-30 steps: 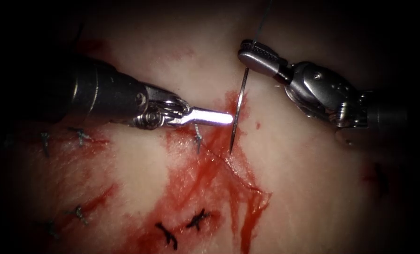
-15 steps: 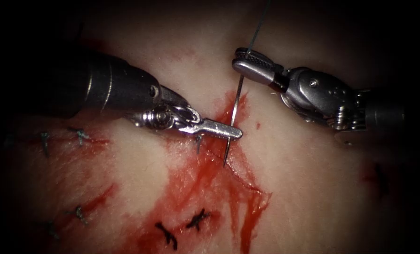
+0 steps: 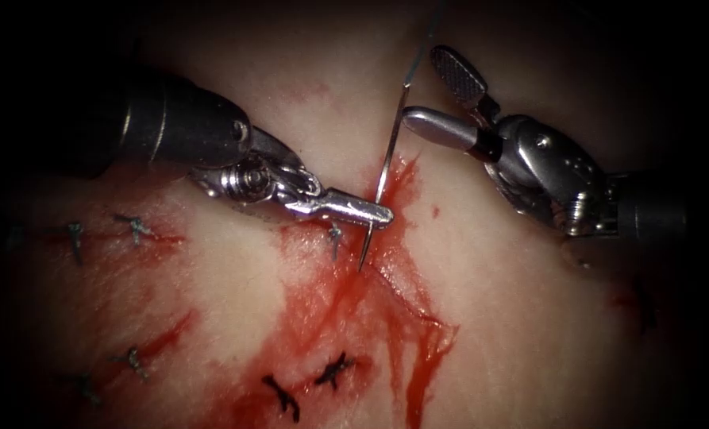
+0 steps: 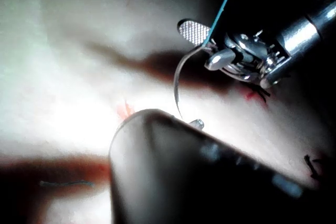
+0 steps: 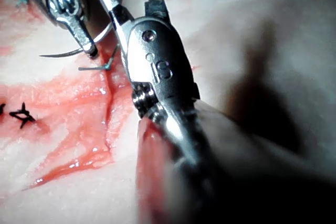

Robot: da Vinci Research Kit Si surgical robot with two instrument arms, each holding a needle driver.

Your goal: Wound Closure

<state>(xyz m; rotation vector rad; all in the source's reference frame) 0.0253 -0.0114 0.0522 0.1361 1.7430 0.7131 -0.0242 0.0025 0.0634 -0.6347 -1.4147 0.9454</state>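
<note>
Left claw point(image 3: 374, 214) is pressed together on the needle point(image 3: 379, 187) near its point end, over the red fluid point(image 3: 346, 302) at the cut point(image 3: 406, 290) in the tissue point(image 3: 529, 318). Right claw point(image 3: 432, 91) has let go since half a second ago: its jaws are now spread, holding nothing, beside the needle's tail, where the thread point(image 3: 425, 36) runs up and away. None of the needle is in the tissue, and stitches point(image 3: 334, 369) lie lower down.
</note>
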